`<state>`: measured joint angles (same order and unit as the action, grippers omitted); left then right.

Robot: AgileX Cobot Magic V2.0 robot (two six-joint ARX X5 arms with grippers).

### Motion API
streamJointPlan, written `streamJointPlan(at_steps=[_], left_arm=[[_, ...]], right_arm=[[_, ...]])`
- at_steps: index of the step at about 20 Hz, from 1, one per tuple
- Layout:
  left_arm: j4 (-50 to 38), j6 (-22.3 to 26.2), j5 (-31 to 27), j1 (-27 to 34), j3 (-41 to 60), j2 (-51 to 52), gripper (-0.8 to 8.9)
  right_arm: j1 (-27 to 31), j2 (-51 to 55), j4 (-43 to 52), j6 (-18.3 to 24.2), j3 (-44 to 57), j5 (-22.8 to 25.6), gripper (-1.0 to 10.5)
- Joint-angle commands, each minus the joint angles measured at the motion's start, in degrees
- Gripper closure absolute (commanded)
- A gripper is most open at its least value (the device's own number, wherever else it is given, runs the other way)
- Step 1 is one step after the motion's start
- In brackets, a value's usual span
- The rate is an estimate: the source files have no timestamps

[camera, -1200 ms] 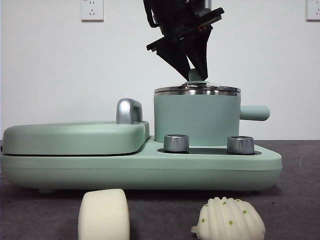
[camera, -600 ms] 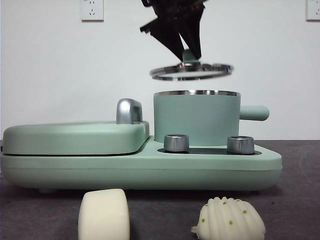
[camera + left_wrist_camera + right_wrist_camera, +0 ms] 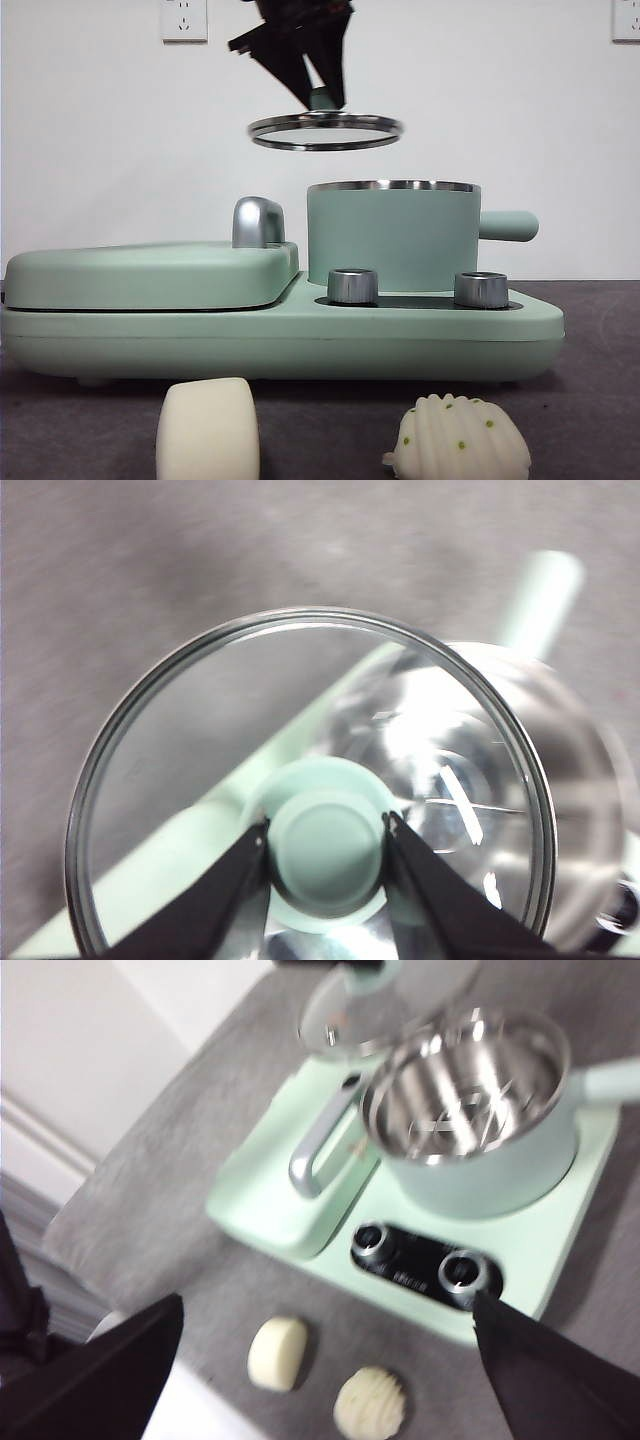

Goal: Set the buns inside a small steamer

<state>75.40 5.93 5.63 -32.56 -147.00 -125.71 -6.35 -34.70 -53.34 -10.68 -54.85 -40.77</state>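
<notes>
Nearest the camera, the smooth bun and the ridged bun lie untouched on the table, well below the left gripper. Behind them the small steamer now stands uncovered: the lid, pinched by its knob, has risen and drifted sideways. The right gripper waits, jaws spread. Loading can begin.

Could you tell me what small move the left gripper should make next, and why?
Probably carry the lid further aside and set it down: the left gripper holds it by the knob in the air, the small steamer is open, and both buns lie on the table.
</notes>
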Motion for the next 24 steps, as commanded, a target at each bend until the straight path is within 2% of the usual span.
streamJointPlan(at_steps=[1, 3, 10, 13, 17, 24], left_arm=[[-0.79, -0.46, -0.26, 2.29, -2.54, 0.68, 7.59], [-0.63, -0.66, -0.26, 4.81, -2.54, 0.68, 7.59], [-0.83, -0.63, -0.26, 11.78, -2.54, 0.68, 7.59], [-0.96, -0.83, -0.26, 14.60, -2.54, 0.68, 7.58], [-1.33, -1.11, -0.24, 17.75, -2.54, 0.68, 7.58], [-1.81, -1.99, -0.24, 20.57, -2.54, 0.68, 7.58]], right_arm=[[-3.93, -3.61, 0.37, -2.91, -1.20, 0.37, 4.8], [-9.38, -7.76, 0.81, -4.59, -1.38, 3.67, 4.8], [-34.32, -27.47, 4.13, -10.23, -5.35, 22.18, 4.8], [-41.59, -37.24, 4.04, -12.79, -9.27, 28.44, 4.8], [-48.11, -48.37, 4.52, -14.43, -13.55, 32.20, 4.8], [-54.75, -60.26, 11.58, -14.19, -13.75, 32.30, 4.8]])
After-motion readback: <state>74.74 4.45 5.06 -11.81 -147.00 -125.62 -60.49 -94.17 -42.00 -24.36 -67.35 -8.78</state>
